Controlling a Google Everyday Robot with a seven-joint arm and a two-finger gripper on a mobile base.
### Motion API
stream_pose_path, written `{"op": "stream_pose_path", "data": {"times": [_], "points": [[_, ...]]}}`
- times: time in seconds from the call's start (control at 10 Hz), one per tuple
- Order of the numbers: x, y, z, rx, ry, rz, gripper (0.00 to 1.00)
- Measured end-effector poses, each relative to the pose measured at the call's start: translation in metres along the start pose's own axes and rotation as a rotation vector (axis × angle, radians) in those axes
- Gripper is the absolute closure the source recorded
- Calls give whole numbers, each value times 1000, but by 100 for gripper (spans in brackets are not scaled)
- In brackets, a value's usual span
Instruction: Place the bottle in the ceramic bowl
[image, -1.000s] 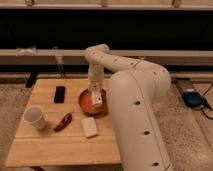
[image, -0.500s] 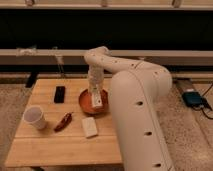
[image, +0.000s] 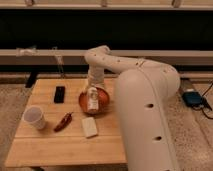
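The orange ceramic bowl (image: 102, 96) sits on the wooden table (image: 60, 147), right of its middle. The small white bottle (image: 92, 100) with a darker label stands about upright inside the bowl, at its middle. My gripper (image: 93, 86) hangs straight down from the white arm, directly over the bottle's top and at or very close to it. Whether it touches the bottle cannot be made out.
A white cup (image: 34, 117) stands at the table's left. A red pepper (image: 63, 121) and a white rectangular block (image: 90, 126) lie in front of the bowl. A black device (image: 59, 94) lies left of it. My white body (image: 150, 120) fills the right; a blue object (image: 192, 97) lies on the floor.
The gripper and the bottle have hardly moved. Nothing else on the table has moved.
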Motion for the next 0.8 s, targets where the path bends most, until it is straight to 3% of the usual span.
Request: {"op": "stream_pose_path", "data": {"times": [0.2, 0.3, 0.8], "points": [[2, -3, -24, 7, -18, -8, 20], [5, -7, -35, -8, -12, -13, 20], [7, -10, -37, -13, -7, -11, 20]]}}
